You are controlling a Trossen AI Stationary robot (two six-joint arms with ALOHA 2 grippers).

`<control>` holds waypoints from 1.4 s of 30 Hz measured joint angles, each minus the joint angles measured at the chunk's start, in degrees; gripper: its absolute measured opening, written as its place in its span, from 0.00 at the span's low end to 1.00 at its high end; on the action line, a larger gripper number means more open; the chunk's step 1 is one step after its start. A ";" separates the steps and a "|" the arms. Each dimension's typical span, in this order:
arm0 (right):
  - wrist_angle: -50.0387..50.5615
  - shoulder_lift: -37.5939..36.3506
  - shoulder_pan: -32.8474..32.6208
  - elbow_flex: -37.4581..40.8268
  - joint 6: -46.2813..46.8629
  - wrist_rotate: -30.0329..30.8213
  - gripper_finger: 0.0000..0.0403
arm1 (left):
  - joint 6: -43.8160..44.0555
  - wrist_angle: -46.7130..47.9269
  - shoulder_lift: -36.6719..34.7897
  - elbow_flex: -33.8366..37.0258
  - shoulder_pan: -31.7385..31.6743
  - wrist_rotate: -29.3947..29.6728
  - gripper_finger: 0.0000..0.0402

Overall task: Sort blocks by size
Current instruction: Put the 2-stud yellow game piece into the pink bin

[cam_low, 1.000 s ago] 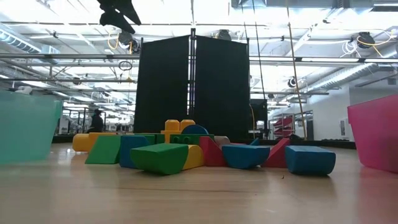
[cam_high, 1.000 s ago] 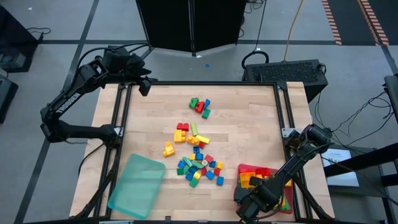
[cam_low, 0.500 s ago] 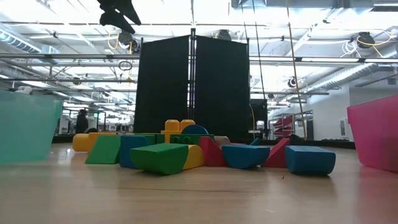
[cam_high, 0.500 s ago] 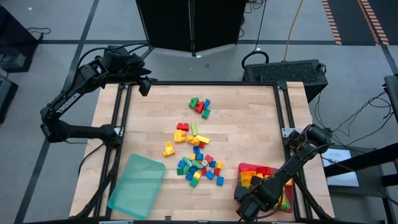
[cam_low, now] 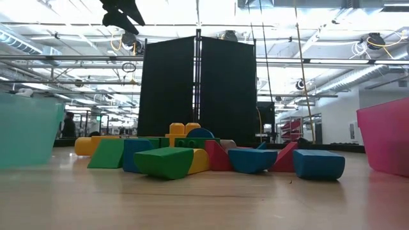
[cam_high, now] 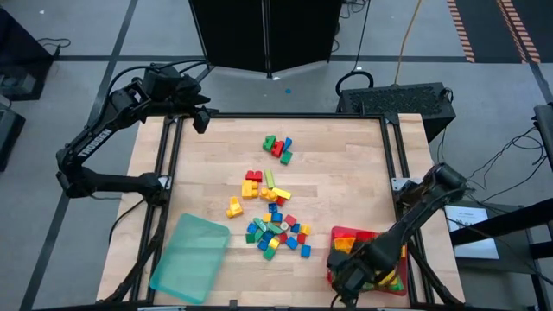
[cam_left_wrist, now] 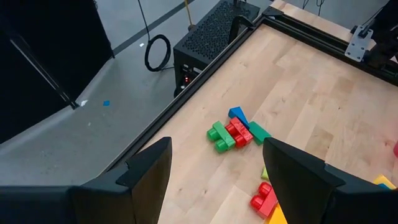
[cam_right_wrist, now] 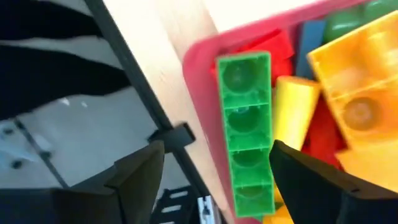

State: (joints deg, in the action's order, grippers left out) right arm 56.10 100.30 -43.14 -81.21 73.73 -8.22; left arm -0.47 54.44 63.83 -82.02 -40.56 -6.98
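Note:
Loose blocks lie in three clusters on the wooden table: a far one (cam_high: 276, 147), a middle one (cam_high: 263, 185) and a near one (cam_high: 277, 233). The low view shows them as one row (cam_low: 192, 156). My right gripper (cam_high: 352, 278) hangs open over the red tray (cam_high: 339, 235) at the near right. In the right wrist view an oblong green block (cam_right_wrist: 245, 130) lies flat in the tray along its rim (cam_right_wrist: 202, 68), beside yellow blocks (cam_right_wrist: 354, 68). The fingers of my right gripper (cam_right_wrist: 214, 152) stand either side of its end. My left gripper (cam_left_wrist: 214, 168) waits open, high over the far left corner.
A translucent teal tray (cam_high: 192, 255) lies at the near left. Black frame rails (cam_high: 393, 164) run along the table's sides. Bare wood lies between the clusters and the table's edges. A black screen (cam_low: 195, 89) stands behind the far edge.
My right arm has risen a little over the red tray, and its wrist has turned slightly. The blocks on the table have stayed where they were.

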 joint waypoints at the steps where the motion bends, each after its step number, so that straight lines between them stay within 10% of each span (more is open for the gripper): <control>1: 0.79 -1.21 0.48 -0.03 0.39 0.53 0.71 | -0.02 0.01 0.00 0.00 0.00 0.00 0.64; 9: 8.61 -8.66 12.42 -0.11 -6.22 15.45 0.71 | -0.63 0.13 0.00 0.00 0.00 0.00 0.64; 15: 2.96 -6.37 30.09 -0.11 -28.79 24.38 0.71 | -1.42 0.15 0.00 0.00 0.01 0.00 0.64; 25: -29.32 8.27 44.90 -1.68 -55.19 14.30 0.71 | -1.44 1.04 0.00 0.00 0.01 0.01 0.64; 42: -12.14 29.72 45.25 -20.98 -63.72 11.85 0.66 | -1.42 3.71 0.02 0.00 0.00 0.46 0.64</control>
State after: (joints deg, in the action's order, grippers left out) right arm 43.96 130.02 2.11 -102.19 10.01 3.63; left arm -1.89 58.15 63.86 -82.02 -40.56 -6.52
